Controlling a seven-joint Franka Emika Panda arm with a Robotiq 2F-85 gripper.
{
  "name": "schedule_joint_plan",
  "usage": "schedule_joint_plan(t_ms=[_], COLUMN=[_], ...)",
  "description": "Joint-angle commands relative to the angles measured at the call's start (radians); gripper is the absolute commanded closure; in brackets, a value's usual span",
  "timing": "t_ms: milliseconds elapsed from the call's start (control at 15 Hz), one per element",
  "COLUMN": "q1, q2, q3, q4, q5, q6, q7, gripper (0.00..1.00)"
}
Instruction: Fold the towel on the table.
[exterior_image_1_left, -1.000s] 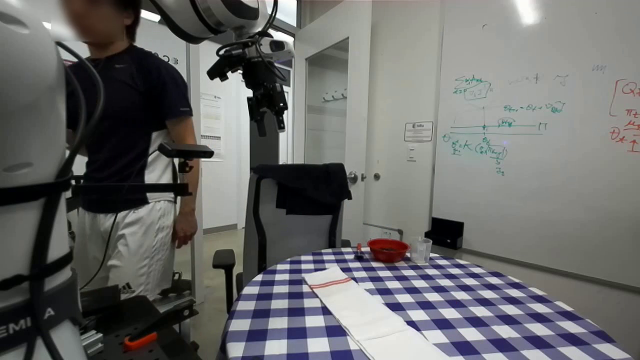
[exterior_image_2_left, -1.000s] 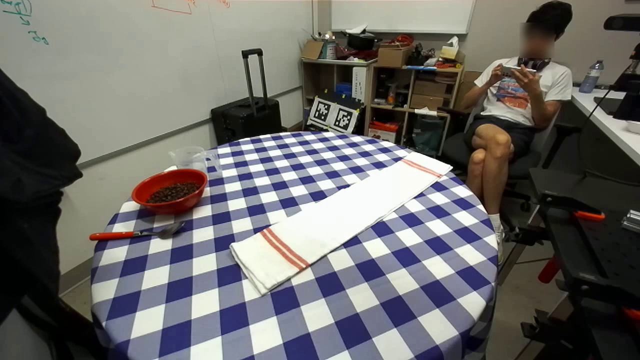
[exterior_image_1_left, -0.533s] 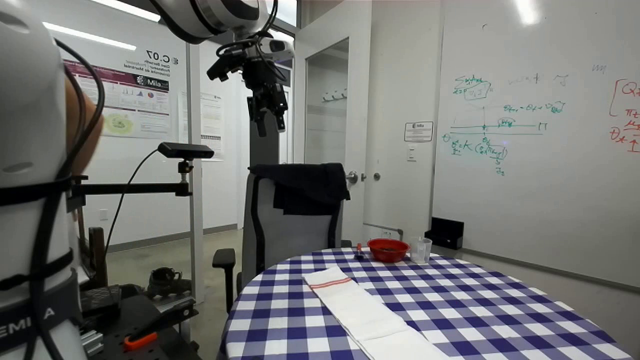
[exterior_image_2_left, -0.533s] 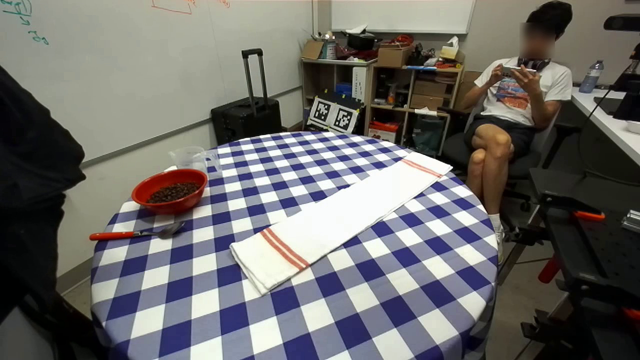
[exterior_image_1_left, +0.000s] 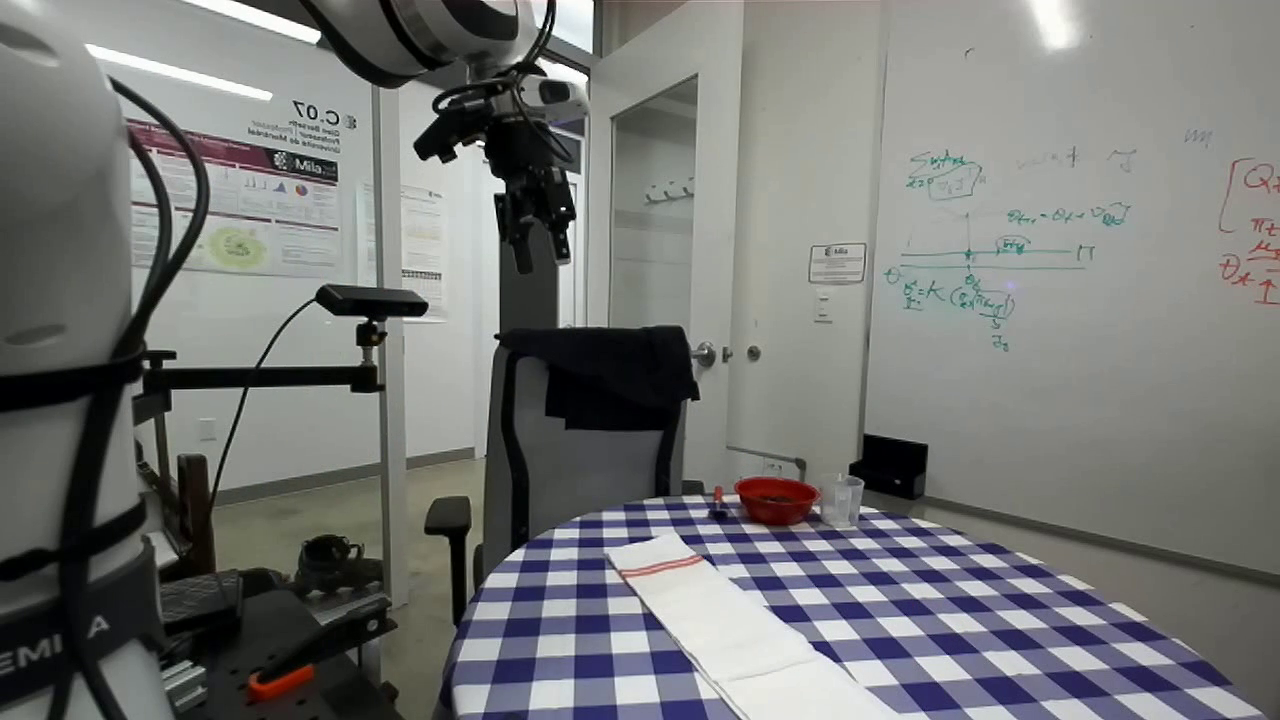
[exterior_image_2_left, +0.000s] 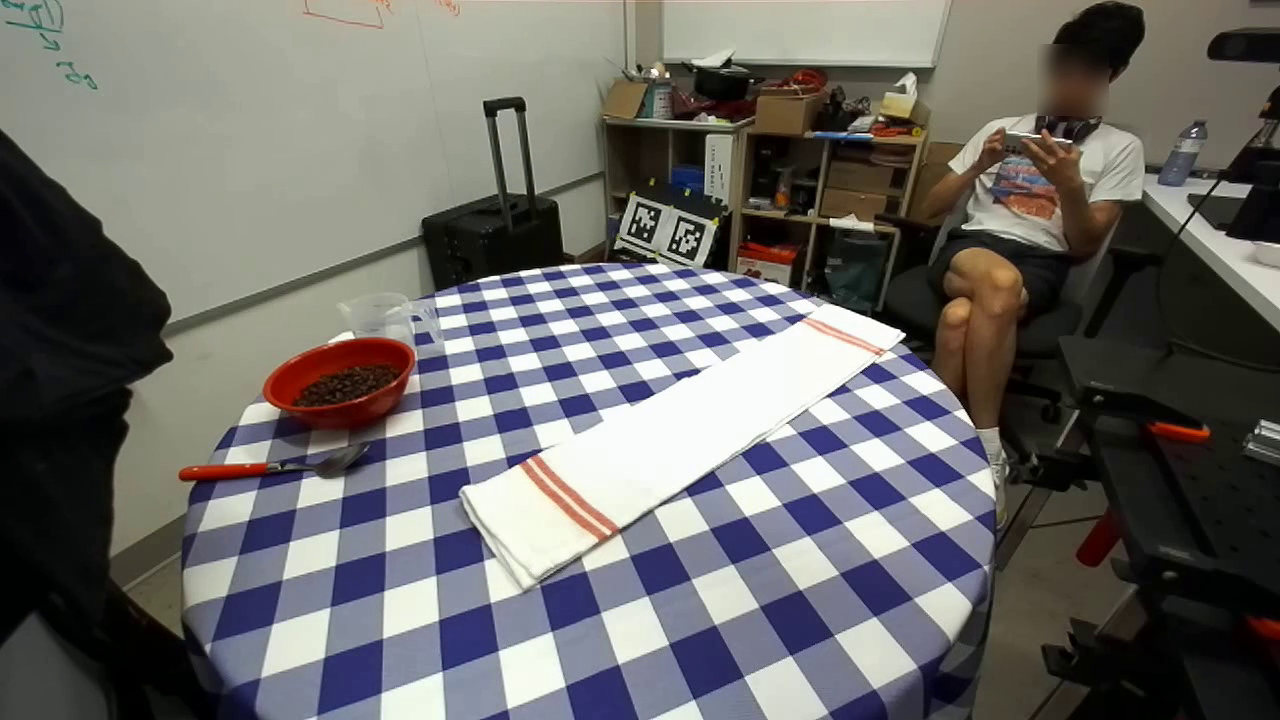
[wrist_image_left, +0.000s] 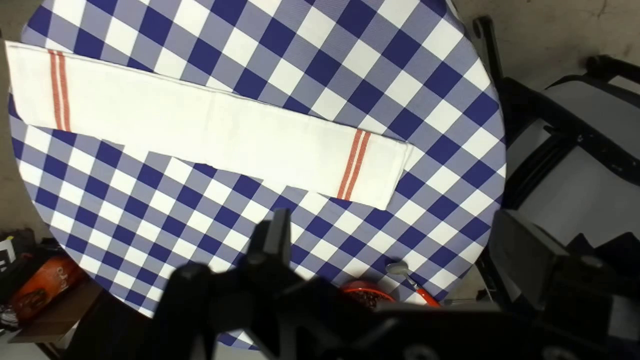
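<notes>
The towel is a long, narrow white strip with red stripes near its ends. It lies flat on the blue-and-white checked table in both exterior views, towel (exterior_image_1_left: 730, 625), towel (exterior_image_2_left: 690, 425), table (exterior_image_1_left: 560, 620), table (exterior_image_2_left: 800, 590). In the wrist view the whole towel (wrist_image_left: 210, 125) stretches across the upper left of the table (wrist_image_left: 440, 160), and its edges show layers. My gripper (exterior_image_1_left: 543, 262) hangs high above, beyond the table's far left side, not touching the towel. In the wrist view the gripper's fingers (wrist_image_left: 392, 220) are wide apart with nothing between them.
A red bowl (exterior_image_2_left: 340, 385) of dark bits, a clear jug (exterior_image_2_left: 385, 318) and a red-handled spoon (exterior_image_2_left: 270, 468) stand near the table's edge. A chair (exterior_image_1_left: 595, 470) with a dark garment stands by the table. A person (exterior_image_2_left: 1030, 190) sits beyond it.
The standing person behind the arm has gone from view. The garment and chair have shifted slightly. The arm and the towel have not moved.
</notes>
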Motion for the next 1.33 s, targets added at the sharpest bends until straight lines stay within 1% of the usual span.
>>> schedule_joint_plan(t_ms=[0,800,1000,1267], q1=[0.028,0.028,-0.01,-0.017], q2=[0.004,0.004,0.051,0.172], q3=[-0.025,-0.025,-0.01,-0.027], q4=[0.002,0.002,0.049,0.144], q5=[-0.014,-0.014,-0.104,-0.159], q6=[-0.003,-0.003,0.045,0.048], q7=[0.011,0.011,0.042,0.016], gripper=[0.0,0.0,0.0,0.0])
